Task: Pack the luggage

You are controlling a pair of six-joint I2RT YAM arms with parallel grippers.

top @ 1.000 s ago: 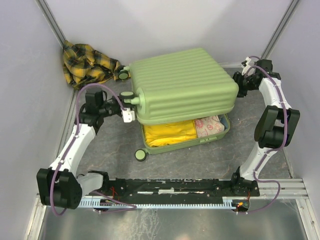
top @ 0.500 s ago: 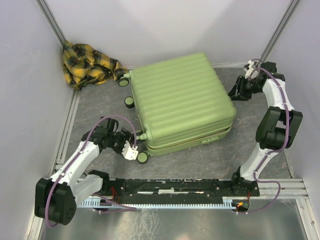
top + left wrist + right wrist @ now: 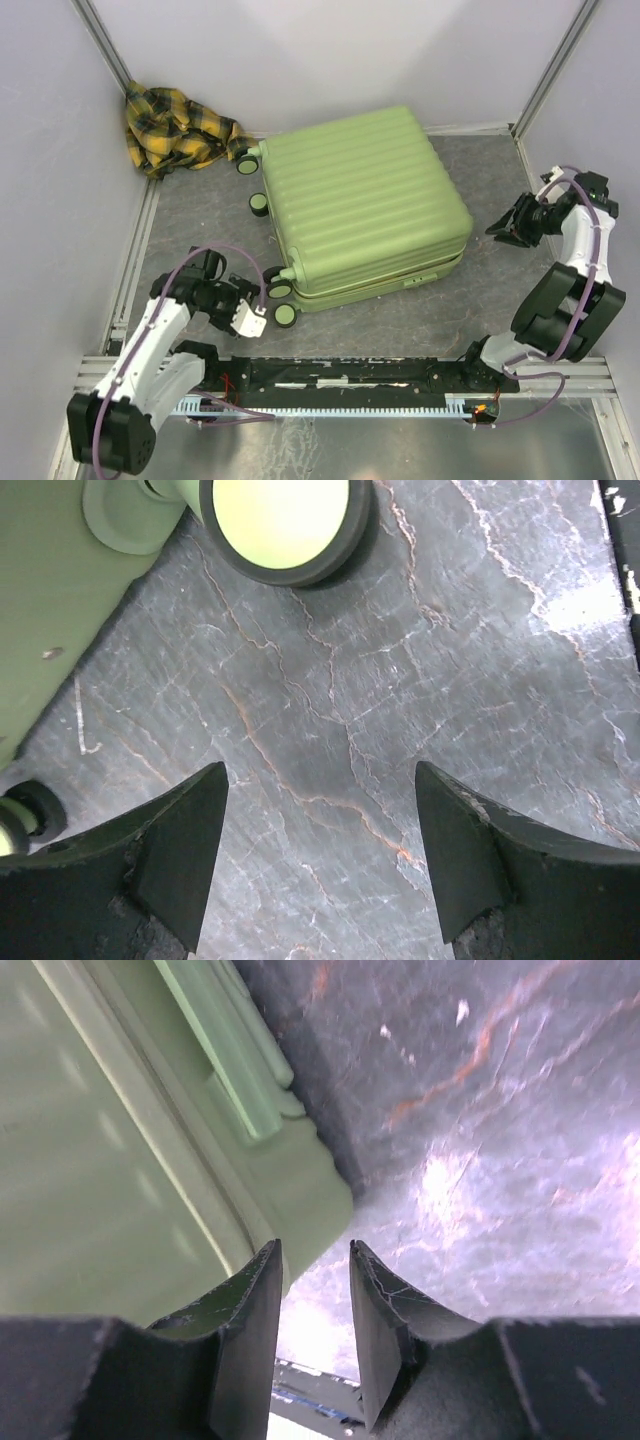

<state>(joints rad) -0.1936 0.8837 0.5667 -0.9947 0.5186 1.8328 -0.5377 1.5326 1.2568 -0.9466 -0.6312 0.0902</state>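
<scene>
Marbled table (image 3: 400, 320), luggage (image 3: 360, 205) unmoved, right pincer (image 3: 500, 229) farther away

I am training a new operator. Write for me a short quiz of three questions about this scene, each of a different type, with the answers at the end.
1. True or false: the luggage lies on the table with its lid shut.
2. Where is the yellow plaid cloth?
A. inside the luggage
B. in the far left corner, outside the luggage
C. at the near edge, between the arm bases
3. In a few words: what does the left gripper hold?

Key
1. True. The two shell halves meet, and nothing inside shows.
2. B.
3. Nothing. Its fingers stand wide open over the bare table, near a wheel of the luggage.
</scene>
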